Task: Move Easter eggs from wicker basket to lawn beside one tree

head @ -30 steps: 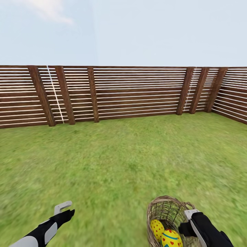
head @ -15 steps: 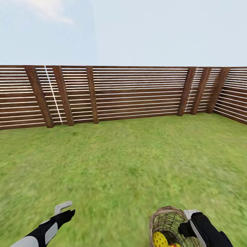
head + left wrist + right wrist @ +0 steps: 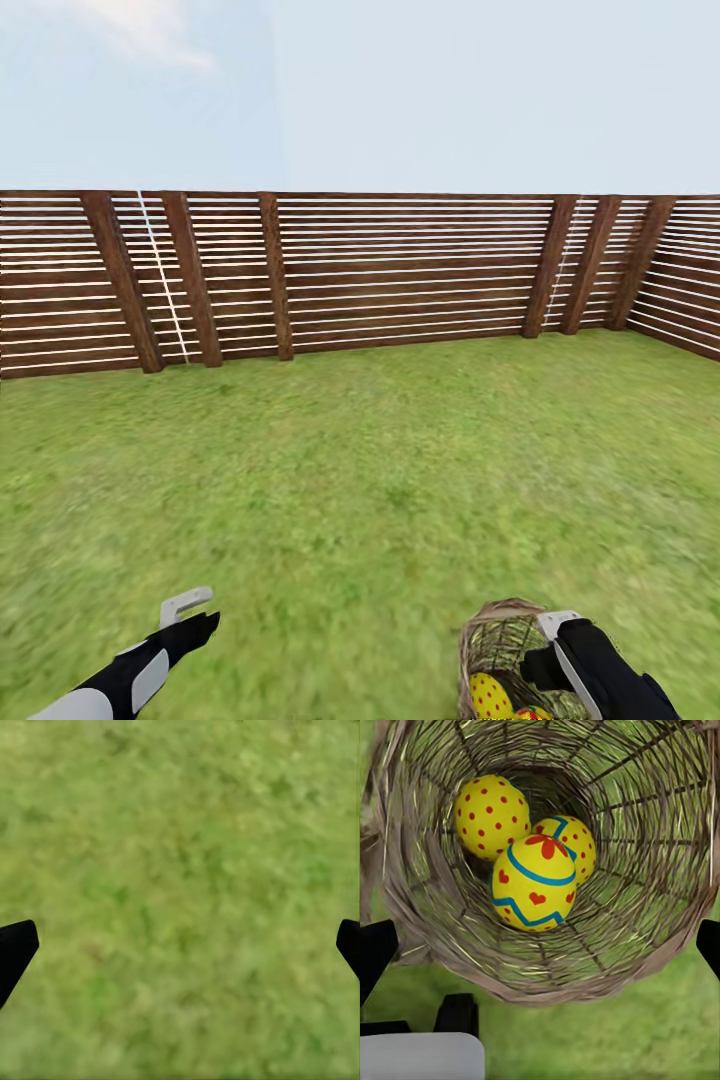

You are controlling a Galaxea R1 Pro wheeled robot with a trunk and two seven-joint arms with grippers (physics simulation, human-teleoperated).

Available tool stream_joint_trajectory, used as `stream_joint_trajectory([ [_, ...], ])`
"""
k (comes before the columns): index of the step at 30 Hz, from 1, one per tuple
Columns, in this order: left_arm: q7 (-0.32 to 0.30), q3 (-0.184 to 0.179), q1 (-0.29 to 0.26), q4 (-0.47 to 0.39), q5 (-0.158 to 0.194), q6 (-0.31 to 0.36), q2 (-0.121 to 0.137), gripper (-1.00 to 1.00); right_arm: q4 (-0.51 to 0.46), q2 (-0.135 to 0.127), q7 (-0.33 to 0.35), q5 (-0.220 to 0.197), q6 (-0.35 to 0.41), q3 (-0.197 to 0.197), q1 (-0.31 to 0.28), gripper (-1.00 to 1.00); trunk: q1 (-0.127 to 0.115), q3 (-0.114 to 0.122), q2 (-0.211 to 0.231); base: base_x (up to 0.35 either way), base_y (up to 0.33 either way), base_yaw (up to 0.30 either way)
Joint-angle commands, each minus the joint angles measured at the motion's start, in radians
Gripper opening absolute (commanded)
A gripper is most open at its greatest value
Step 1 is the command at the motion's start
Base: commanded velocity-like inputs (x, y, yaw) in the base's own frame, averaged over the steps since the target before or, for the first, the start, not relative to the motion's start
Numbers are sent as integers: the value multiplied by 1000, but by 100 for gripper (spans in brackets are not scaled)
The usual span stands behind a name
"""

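The wicker basket (image 3: 510,655) sits at the near right of the lawn (image 3: 360,480) in the head view, cut off by the picture's lower edge, with the right tool (image 3: 545,640) over its right side. Whether that tool touches the rim cannot be told from the head view. In the right wrist view the basket (image 3: 660,937) is seen from above its mouth, and the two dark fingertips (image 3: 375,952) stand wide apart, one on each side of the basket, so the right tool (image 3: 540,952) reads as spread.

All three Easter eggs (image 3: 536,851) lie together at the bottom of the basket, touching one another. The dotted egg (image 3: 491,816) rests deepest against the far wall, the egg with blue bands and red hearts (image 3: 534,881) lies nearest the tool, and the third egg (image 3: 577,844) is partly hidden behind that one. In the head view a dotted yellow egg (image 3: 490,693) and part of a second egg show inside the basket.

The left tool (image 3: 185,610) hovers well to the left of the basket, over bare grass, its pale finger (image 3: 185,602) pointing away from the robot. In the left wrist view its dark fingertips (image 3: 15,949) sit far apart with only lawn (image 3: 180,892) between them, so it is spread and holds nothing.

Beyond the basket the lawn runs to a slatted wooden fence (image 3: 400,275) under a pale sky (image 3: 400,90).
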Motion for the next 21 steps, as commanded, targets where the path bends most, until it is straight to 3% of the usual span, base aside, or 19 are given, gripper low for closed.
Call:
stream_joint_trajectory([
  [1,-7,8,-1,1,2,-2,0,100,-2,-1,7,8,6,2,0,100,0,-1,-1,-24,321,0],
  [12,-7,8,-1,2,2,-1,0,100,-2,-1,6,8,4,2,0,100,0,-1,-1,-3,166,0],
  [21,-7,7,-1,3,2,-2,-11,100,-1,-8,10,7,4,-1,0,100,0,-1,-1,97,244,0],
])
